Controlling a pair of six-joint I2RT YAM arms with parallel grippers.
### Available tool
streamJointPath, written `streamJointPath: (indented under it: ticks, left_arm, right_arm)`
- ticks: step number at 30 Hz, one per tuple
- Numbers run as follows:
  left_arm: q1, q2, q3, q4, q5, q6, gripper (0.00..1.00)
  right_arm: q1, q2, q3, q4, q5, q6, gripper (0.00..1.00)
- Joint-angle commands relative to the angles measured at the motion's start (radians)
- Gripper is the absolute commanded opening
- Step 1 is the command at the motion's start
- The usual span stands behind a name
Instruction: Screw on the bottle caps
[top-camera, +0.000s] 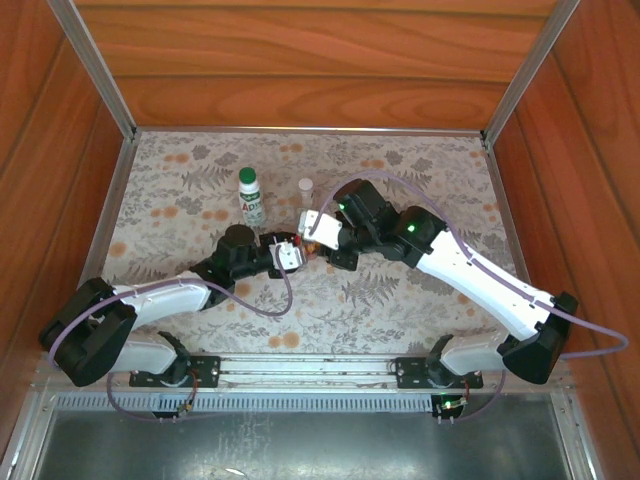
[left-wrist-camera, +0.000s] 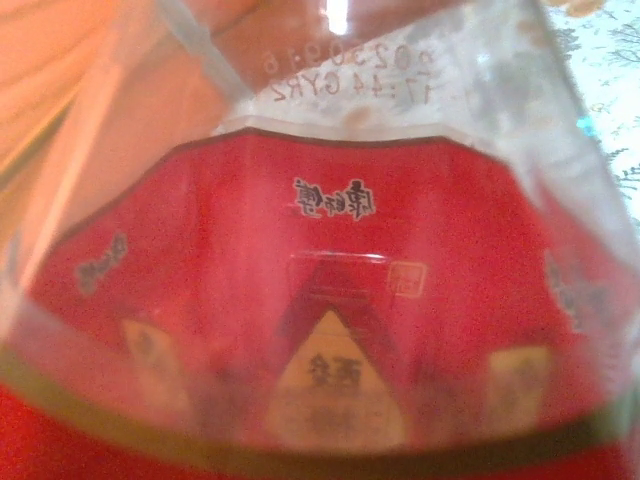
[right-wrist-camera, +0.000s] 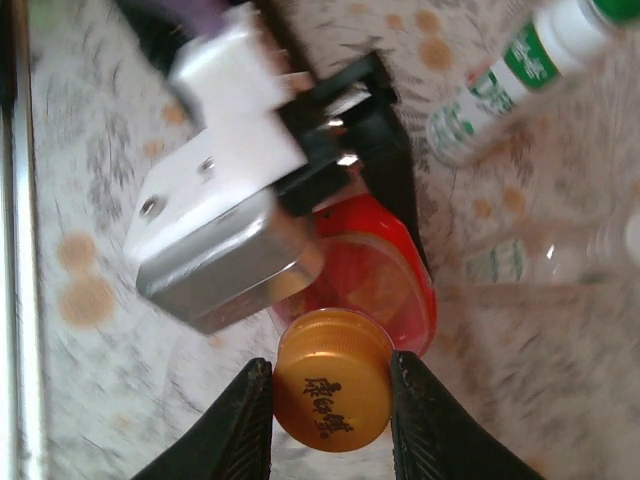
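The right gripper (right-wrist-camera: 330, 365) has its two black fingers (right-wrist-camera: 245, 420) drawn in on the orange cap (right-wrist-camera: 333, 392), one pad on each side of its rim. The cap sits at the top of the red bottle (right-wrist-camera: 385, 270), overlapping its shoulder; I cannot tell whether it is seated on the threads.

The left gripper (top-camera: 293, 250) meets the red bottle from the opposite side. One dark finger runs along the bottle's side, and in the left wrist view the red label lies pressed close to the lens, but the bottle is not yet clamped there. How wide those fingers stand I cannot tell.

The two grippers nearly touch over the red bottle, leaving little room between them.

Behind and left of the red bottle stands the white bottle (top-camera: 250, 203), upright with its green cap (top-camera: 247, 176) on. Straight behind the red bottle stands the clear bottle (top-camera: 305, 197), white-topped. Both are near it but apart from it.

Left and right of the red bottle the mat (top-camera: 420, 310) lies bare. Nearer the bases a purple cable (top-camera: 285, 295) loops across it.

The mat is pale with grey leaves and orange flowers. Wooden walls (top-camera: 300, 60) with metal posts (top-camera: 100, 70) stand well apart from the red bottle.
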Motion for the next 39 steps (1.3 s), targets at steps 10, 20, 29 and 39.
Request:
streamJointPath:
  ticks: [10,20,29,39]
  left_arm:
    - [-0.003,-0.009,0.051,0.034,0.049,-0.150,0.52]
    - [-0.001,0.003,0.129,0.034,0.202,-0.573,0.58]
    - [0.004,0.098,0.259,0.034,0.550,-0.826,0.58]
    - [-0.010,0.056,0.236,0.034,0.544,-0.781,0.57]
  right_arm:
    - [-0.067,-0.019,0.051,-0.012,-0.065,0.919,0.25]
    - [-0.098,-0.237,-0.079,0.189,-0.140,0.364,0.69]
    - [-0.262,-0.284,-0.185,0.368,-0.609,0.202,0.77]
    - [-0.303,-0.192,-0.119,0.360,-0.610,0.198,0.64]
